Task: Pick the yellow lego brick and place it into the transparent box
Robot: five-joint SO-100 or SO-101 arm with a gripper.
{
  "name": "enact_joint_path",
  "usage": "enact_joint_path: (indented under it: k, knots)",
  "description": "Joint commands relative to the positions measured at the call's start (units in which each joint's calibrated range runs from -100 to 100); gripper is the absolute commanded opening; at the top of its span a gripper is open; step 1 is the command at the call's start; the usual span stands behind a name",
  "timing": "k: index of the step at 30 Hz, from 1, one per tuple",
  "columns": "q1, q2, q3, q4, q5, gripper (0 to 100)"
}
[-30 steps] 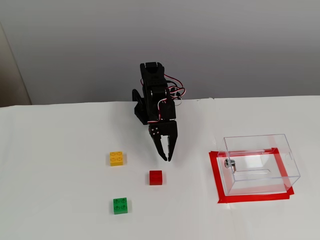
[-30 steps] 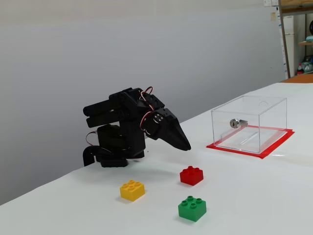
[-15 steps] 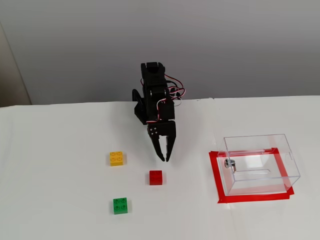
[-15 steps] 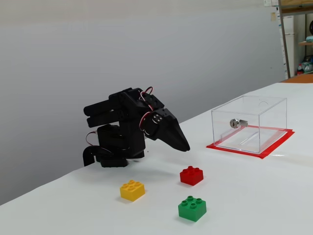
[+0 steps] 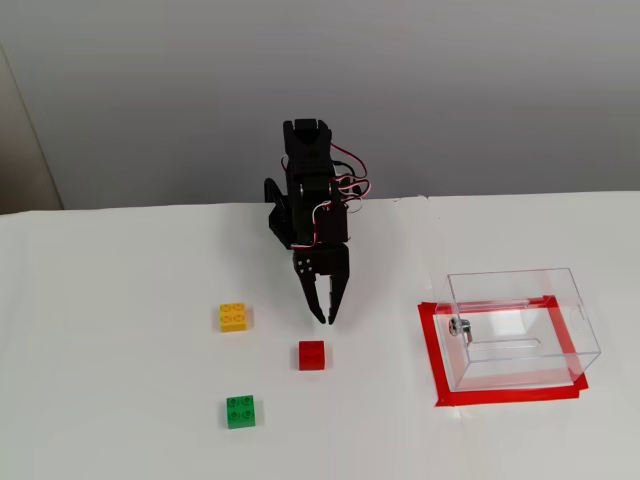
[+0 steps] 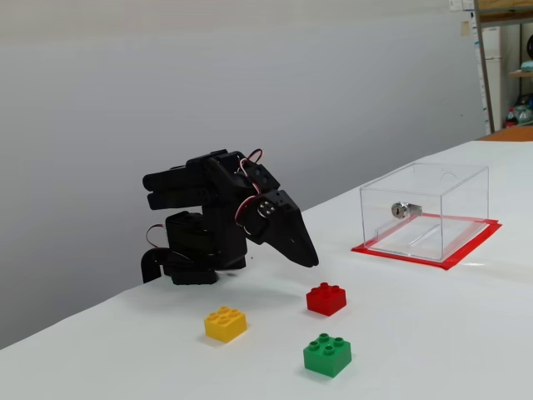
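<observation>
The claw (image 5: 322,318) hangs above the table with its fingers pressed together and nothing between them, tips angled down toward the red brick (image 5: 312,355) (not the one wanted). Judged from this, the task has barely begun: no grasp yet, and the carry and the drop are still to come. The yellow lego brick (image 5: 233,316) sits studs-up on the table, to the left of the claw in this fixed view; being square, it shows no long axis. The transparent box (image 5: 520,326) stands empty on red tape, well apart to the right.
</observation>
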Motion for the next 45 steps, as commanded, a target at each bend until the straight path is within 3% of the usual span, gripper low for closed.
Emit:
enact_joint_path:
  k: [1,15,21,34,39,45]
  knots:
    - [0.61,2.06,-1.44,-4.19,-0.14,3]
    - [-0.35,0.96,-11.84,-4.01,-0.09,3]
    - [0.61,1.46,-21.61,5.30,0.01,3]
    - [29.52,8.00,-37.79,22.97,-0.14,3]
    - [42.61,14.28,-39.24,23.40,-0.30,3]
    - [47.63,21.74,-39.24,23.14,-2.49,3]
